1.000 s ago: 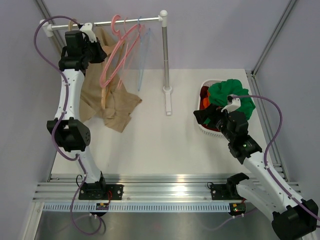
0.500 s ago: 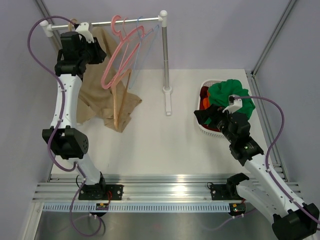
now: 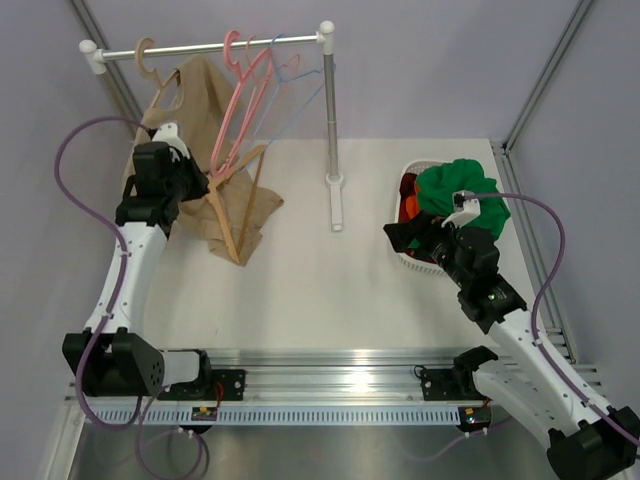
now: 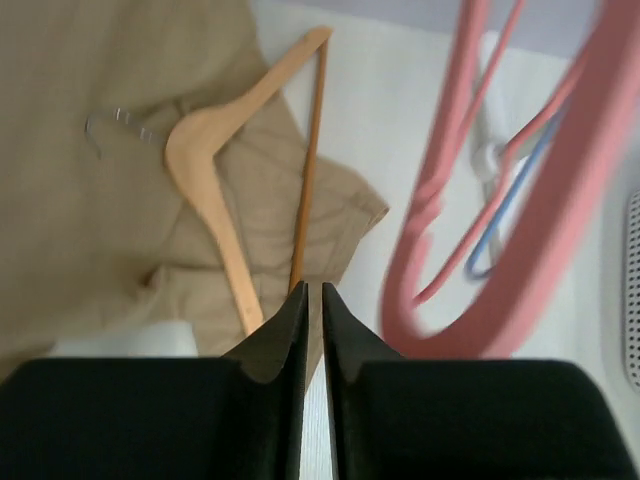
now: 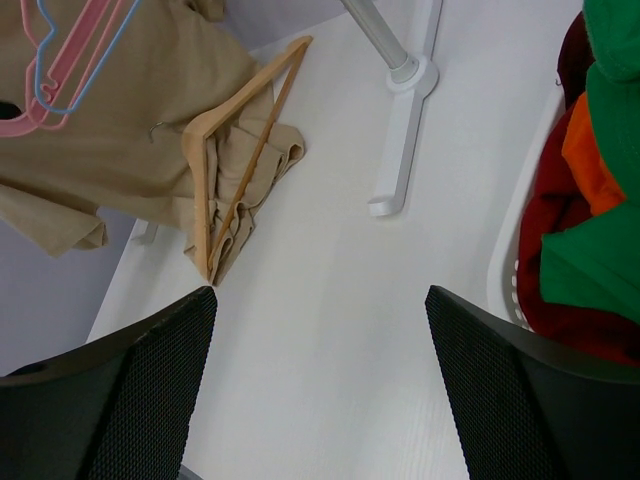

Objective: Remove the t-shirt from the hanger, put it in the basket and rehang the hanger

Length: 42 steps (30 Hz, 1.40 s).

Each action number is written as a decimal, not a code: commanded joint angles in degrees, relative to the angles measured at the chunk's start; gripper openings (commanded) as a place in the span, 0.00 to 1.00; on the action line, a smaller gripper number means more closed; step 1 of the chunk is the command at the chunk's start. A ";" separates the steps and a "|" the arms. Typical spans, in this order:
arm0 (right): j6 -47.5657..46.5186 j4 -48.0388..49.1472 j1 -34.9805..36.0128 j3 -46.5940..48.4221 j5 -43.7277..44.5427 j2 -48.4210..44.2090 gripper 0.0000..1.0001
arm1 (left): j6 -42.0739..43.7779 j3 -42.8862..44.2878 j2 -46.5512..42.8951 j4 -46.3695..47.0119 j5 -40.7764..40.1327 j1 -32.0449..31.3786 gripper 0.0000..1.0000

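Note:
The bright green t-shirt [image 3: 458,186] lies bunched on top of the white basket [image 3: 408,262] at the right, off any hanger; it also shows in the right wrist view [image 5: 612,110]. The light wooden hanger [image 3: 236,203] with its wire hook [image 4: 108,124] lies bare on the lower part of the beige top [image 3: 256,213]. It shows in the left wrist view [image 4: 212,150] and the right wrist view [image 5: 212,152]. My left gripper [image 3: 203,188] [image 4: 312,300] is shut and empty, just left of the hanger. My right gripper [image 3: 400,236] [image 5: 318,300] is open and empty beside the basket.
The beige top [image 4: 90,210] hangs from the rail [image 3: 210,45] on a tan-hooked hanger [image 3: 147,55]. Pink hangers [image 3: 240,95] [image 4: 560,200] and a blue one hang beside it. The rack post [image 3: 330,120] stands on its foot [image 5: 398,140]. Orange cloth [image 5: 588,150] and red cloth [image 5: 560,300] lie in the basket.
My left arm has come down from the rail. The wooden hanger has dropped onto the beige top. The pink hangers have swung. The right arm has barely moved.

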 commanded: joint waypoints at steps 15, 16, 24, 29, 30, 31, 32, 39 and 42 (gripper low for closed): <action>-0.81 1.50 2.86 0.75 -0.16 -2.89 0.91 | -26.74 -27.06 -1.77 18.97 -5.81 0.06 0.20; -1.16 -0.42 2.94 0.84 0.01 -3.50 0.91 | -26.92 -27.58 1.38 23.16 -6.78 0.14 0.20; -2.83 -2.98 2.95 1.45 -0.51 -4.83 0.91 | -25.52 -22.75 16.94 36.20 -4.07 1.64 0.27; -3.27 -2.90 2.95 1.72 -1.22 -4.13 0.91 | -23.86 -18.62 21.36 34.81 -6.78 2.08 0.30; -3.45 -2.90 2.95 1.80 -1.30 -4.04 0.91 | -23.33 -18.79 21.45 34.89 -6.87 2.08 0.32; -3.45 -2.90 2.95 1.89 -1.39 -3.60 0.91 | -22.63 -19.05 21.45 34.98 -9.14 2.08 0.33; -3.45 -2.81 2.95 1.89 -1.39 -3.42 0.91 | -21.14 -19.23 21.54 34.37 -9.94 2.08 0.34; -3.45 -2.02 3.03 1.80 -2.01 -2.46 0.91 | -18.75 -19.85 24.08 34.80 -8.46 2.43 0.36; -3.53 -2.46 2.95 1.89 -1.83 -2.81 0.91 | -19.19 -17.84 25.75 31.23 -8.89 2.43 0.36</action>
